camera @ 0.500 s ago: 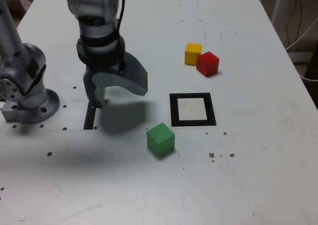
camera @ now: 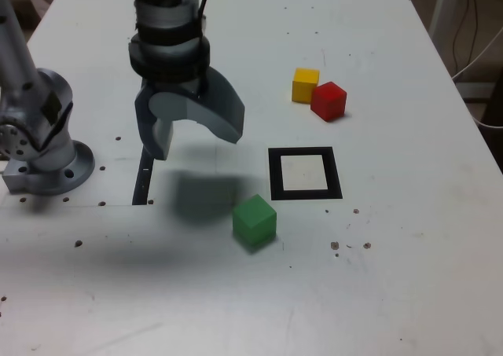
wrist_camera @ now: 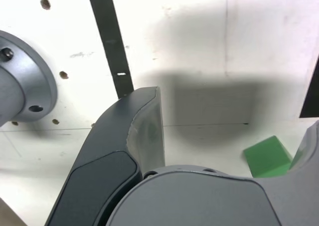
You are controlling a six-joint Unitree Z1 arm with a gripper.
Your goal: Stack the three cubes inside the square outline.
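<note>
The green cube point(camera: 254, 220) sits on the table point(camera: 409, 277), just near-left of the square outline point(camera: 304, 173) in the exterior view. My gripper point(camera: 196, 134) hangs above the table, spread and empty, up-left of that cube. The yellow cube point(camera: 305, 85) and red cube point(camera: 328, 100) touch beyond the outline.

White table point(camera: 377, 293) with scattered small holes and dark specks, a thin black strip point(camera: 142, 181) lying flat on it, and cables point(camera: 471, 26) beyond its right edge.
</note>
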